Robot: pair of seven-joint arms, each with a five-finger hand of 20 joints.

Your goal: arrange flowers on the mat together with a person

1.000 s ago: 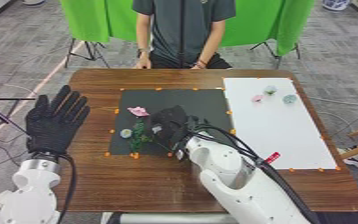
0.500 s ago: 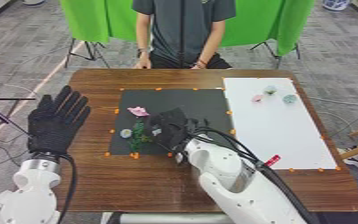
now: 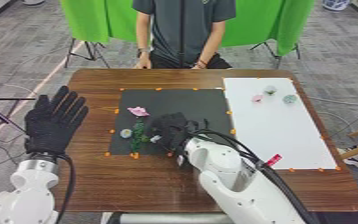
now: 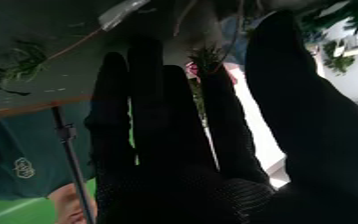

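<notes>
**Right robot hand (image 3: 171, 126) low over the black mat (image 3: 189, 100), fingers straight**

Nearest you, a red tag (image 3: 273, 159) on your right robot arm shows by the white mat's (image 3: 286, 135) near corner, on your right. On the black mat, the leafy green stem (image 3: 140, 135) runs from the near edge towards the far side, with a pale blossom (image 3: 126, 133) just to its left. Your right robot hand is just right of that stem, its fingers extended close together; you can't tell whether they touch the small pale piece (image 3: 156, 138) beside them. Your left robot hand (image 3: 55, 120) is spread and holds nothing, over the bench's (image 3: 95, 175) left side. Farther off, a pink flower (image 3: 138, 111) sits at the stem's far end. Farthest, three small pale flowers (image 3: 289, 99) sit grouped on the white mat.
</notes>
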